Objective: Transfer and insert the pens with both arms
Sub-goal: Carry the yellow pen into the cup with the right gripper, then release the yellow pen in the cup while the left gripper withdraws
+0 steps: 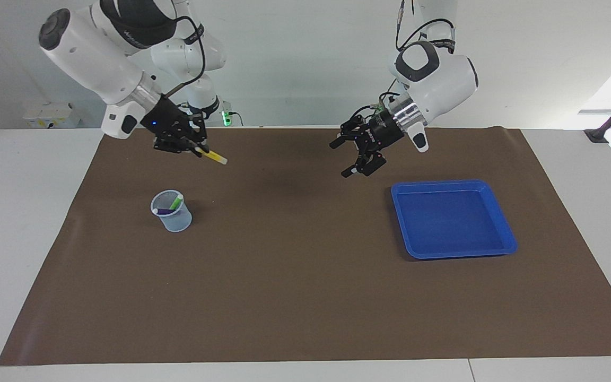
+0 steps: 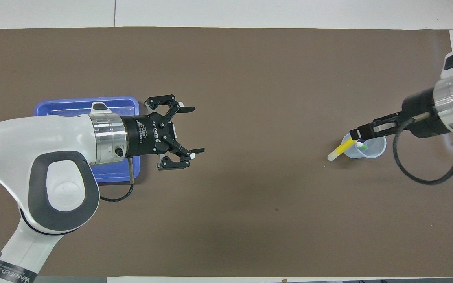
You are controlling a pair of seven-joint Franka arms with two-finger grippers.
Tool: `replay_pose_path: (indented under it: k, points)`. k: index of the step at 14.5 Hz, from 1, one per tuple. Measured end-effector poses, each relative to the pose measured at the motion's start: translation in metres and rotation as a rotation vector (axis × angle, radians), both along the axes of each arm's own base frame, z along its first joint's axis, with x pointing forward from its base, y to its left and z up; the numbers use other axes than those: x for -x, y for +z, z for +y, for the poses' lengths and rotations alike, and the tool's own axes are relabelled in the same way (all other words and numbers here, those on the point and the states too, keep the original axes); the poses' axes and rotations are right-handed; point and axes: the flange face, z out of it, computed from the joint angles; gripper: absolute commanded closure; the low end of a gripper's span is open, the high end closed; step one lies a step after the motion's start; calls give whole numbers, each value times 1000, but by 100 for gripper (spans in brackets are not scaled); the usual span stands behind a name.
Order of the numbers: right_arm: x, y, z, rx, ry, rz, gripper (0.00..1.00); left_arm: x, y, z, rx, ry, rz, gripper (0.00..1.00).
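- Brown matting (image 1: 295, 297) covers the white table in front of a pale wall, and you have both bulky white arms up in the air above it
- Your right gripper (image 1: 195, 150) is pinched shut on the slim yellow marker pen with the pale whitish tip (image 1: 214, 156), gripping it at its upper end so that most of the barrel slants down and outward, over the mat just beside the small translucent plastic cup (image 1: 172, 211)
- That cup stands toward the right arm's end of the table and already holds the green marker pen (image 1: 176, 201) and the purple marker pen (image 1: 164, 211), both leaning against its wall
- Your left gripper (image 1: 349, 159) hangs with its fingers spread wide and nothing between them, over the mat beside the shallow blue plastic tray (image 1: 506, 245), which has no pens in it
- Expect the yellow pen to handle as light and stiff, with a smooth round barrel that can swivel or slip in a two-finger pinch
- An end grip leaves a long free tip, so you probably need to tilt it nearer upright before lowering it
- Treat the cup as light and easy to tip: aim the tip at its mouth, clear of the rim and the two leaning pens
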Motion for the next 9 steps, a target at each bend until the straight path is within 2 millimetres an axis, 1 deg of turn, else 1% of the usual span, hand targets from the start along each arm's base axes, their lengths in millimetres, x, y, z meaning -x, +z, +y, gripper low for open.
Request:
replay_pose_path:
  k: [2, 4, 6, 9]
  points:
    - [0, -5, -32, 90, 196, -62, 100, -3, -1, 6, -21, -6, -17, 0]
    - [-1, -9, -51, 160, 372, -118, 100, -3, -1, 7, -25, -8, -21, 0]
    - [-2, -19, -62, 176, 445, -145, 100, -3, -1, 7, -26, -9, -23, 0]
    - [2, -39, -67, 190, 499, -194, 100, -4, -1, 8, -27, -9, -25, 0]
